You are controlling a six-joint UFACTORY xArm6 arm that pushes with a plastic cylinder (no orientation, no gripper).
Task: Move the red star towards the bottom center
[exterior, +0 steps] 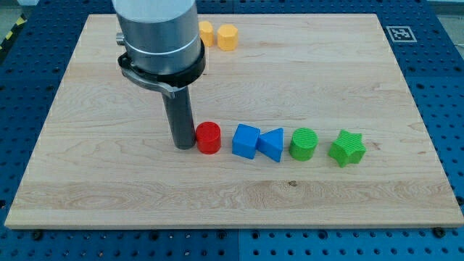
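The jawless rod tool grips nothing; its tip (183, 147) touches a red plastic cylinder (209, 138), and no red star shows. A rightward push would ram the red plastic cylinder.

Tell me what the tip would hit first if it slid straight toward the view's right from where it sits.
My tip would meet the red cylinder block first; it already looks touching or nearly so. No red star is visible.
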